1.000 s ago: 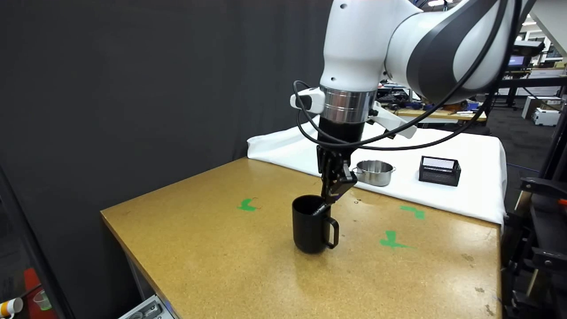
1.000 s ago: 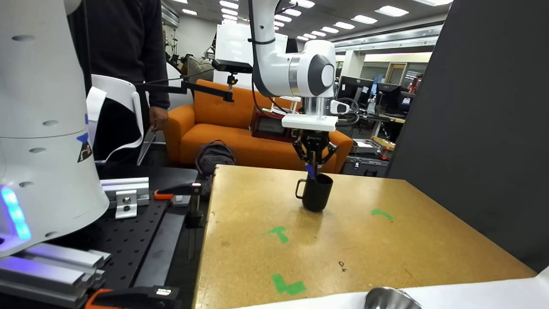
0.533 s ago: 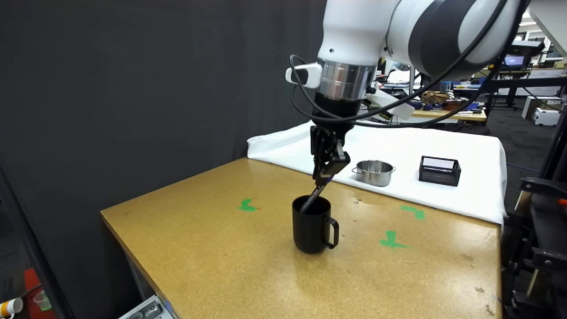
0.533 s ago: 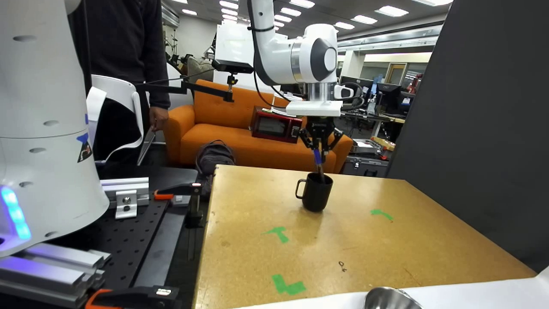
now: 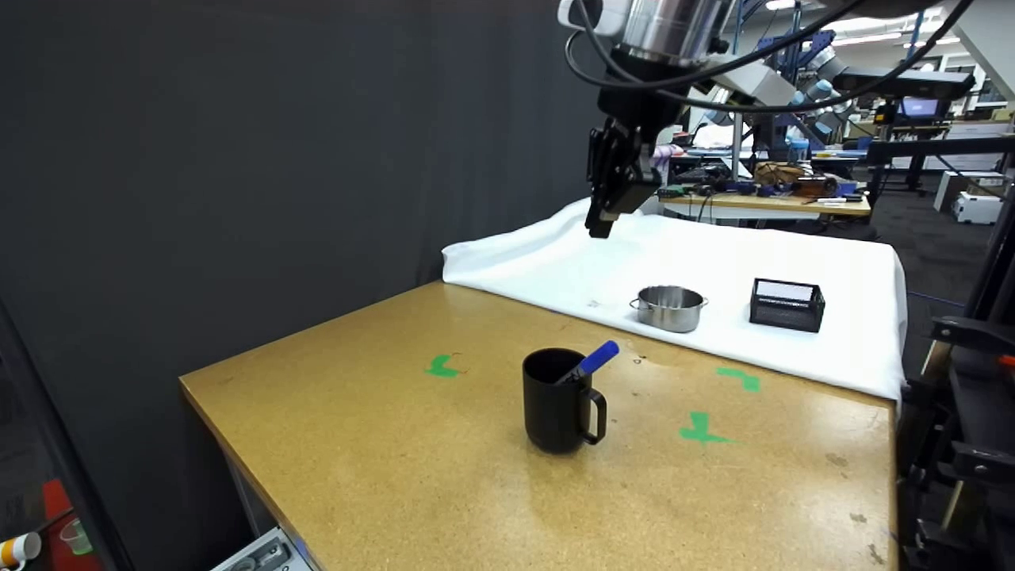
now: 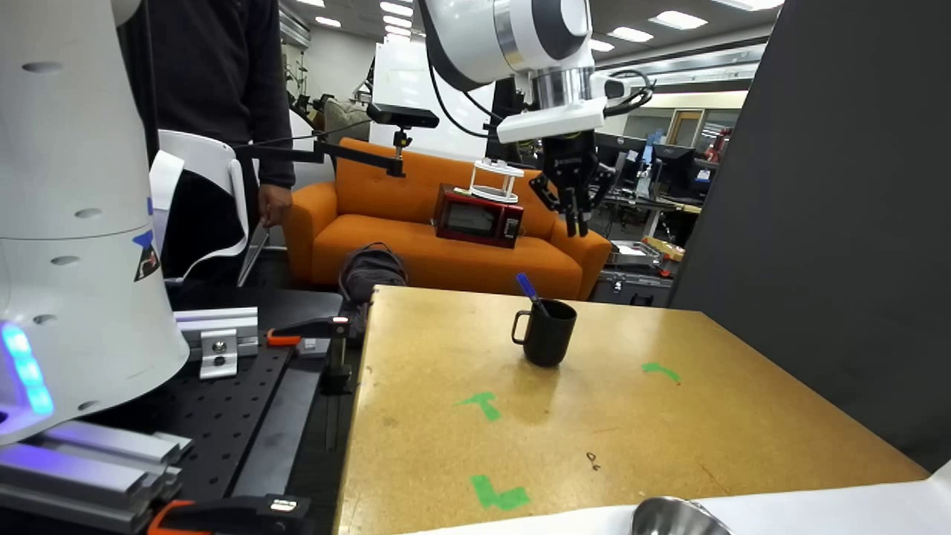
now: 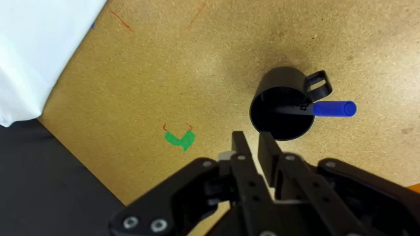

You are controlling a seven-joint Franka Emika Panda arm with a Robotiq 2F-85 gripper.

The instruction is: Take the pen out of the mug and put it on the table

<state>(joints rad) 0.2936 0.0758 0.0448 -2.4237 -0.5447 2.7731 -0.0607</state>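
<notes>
The black mug [image 5: 555, 416] stands upright on the tan table [image 5: 381, 444]; it also shows in an exterior view [image 6: 553, 334] and the wrist view [image 7: 283, 78]. The pen [image 5: 596, 358] leans inside the mug, its blue end sticking out over the rim on the handle side; the blue end also shows in an exterior view [image 6: 526, 285] and the wrist view [image 7: 333, 108]. The pen's lower part is hidden in the mug. My gripper [image 5: 600, 226] is well above the mug, apart from the pen. In the wrist view its fingers [image 7: 251, 133] are a little apart with nothing between them.
A metal pot [image 5: 671, 309] and a black mesh box [image 5: 787, 305] sit on the white-covered surface [image 5: 840, 349] beside the table. A dark panel [image 5: 277, 182] runs along one table edge. Green tape marks [image 5: 702, 429] lie on the table.
The gripper has risen well above the mug. Half a second ago the pen's blue end was at the fingers and the pen partly raised; now it leans back in the mug, out of the gripper.
</notes>
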